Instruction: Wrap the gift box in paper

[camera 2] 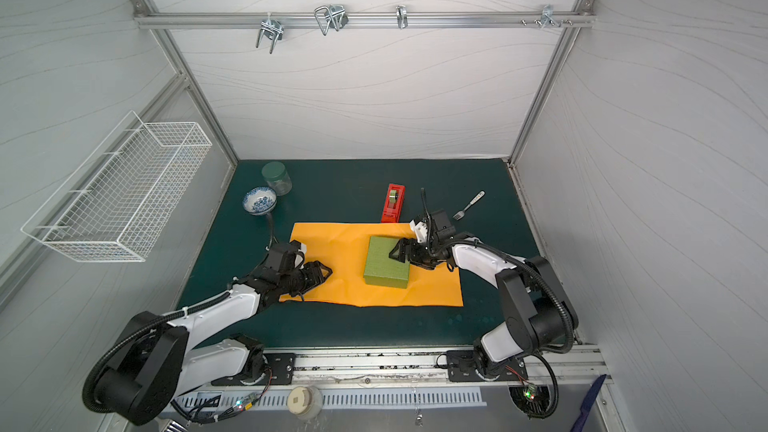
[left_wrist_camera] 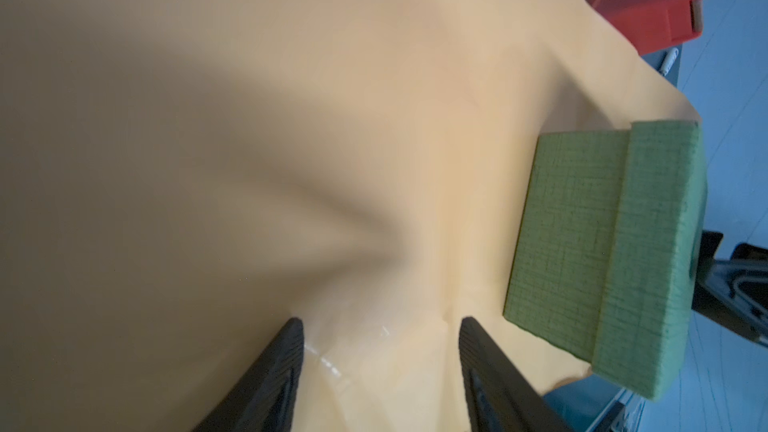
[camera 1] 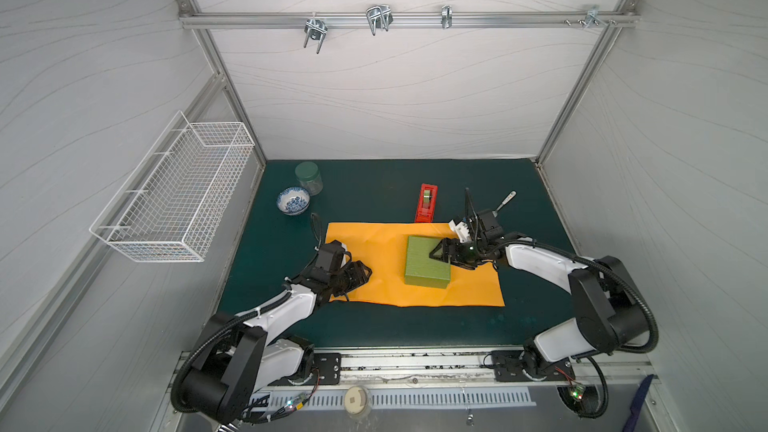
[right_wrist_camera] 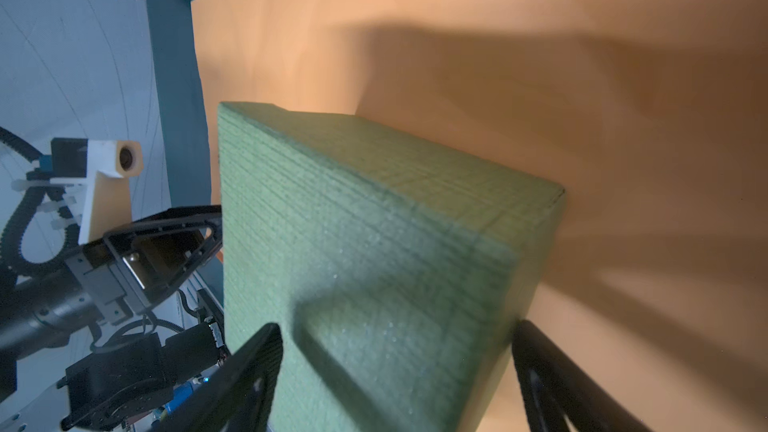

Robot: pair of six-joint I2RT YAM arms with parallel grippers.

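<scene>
The gift box (camera 1: 424, 268), green with a ribbed top, lies flat on the right half of the orange paper (camera 1: 374, 280), which is spread on the dark green mat. My right gripper (camera 1: 438, 252) hangs open over the box's far right corner. In the right wrist view the gripper (right_wrist_camera: 397, 328) has one finger above the box (right_wrist_camera: 353, 222) top and the other just past its edge. My left gripper (camera 1: 365, 274) is open, low over the left part of the sheet. In the left wrist view the gripper (left_wrist_camera: 382, 326) has only paper (left_wrist_camera: 291, 118) between its fingers, and the box (left_wrist_camera: 602, 234) lies off to the right.
A red tape dispenser (camera 1: 427, 203) stands just behind the paper's far edge. A fork (camera 1: 505, 201) lies behind the right arm. A blue-patterned bowl (camera 1: 293, 200) and a green-lidded jar (camera 1: 308, 177) sit at the back left. A white wire basket (camera 1: 174, 189) hangs on the left wall.
</scene>
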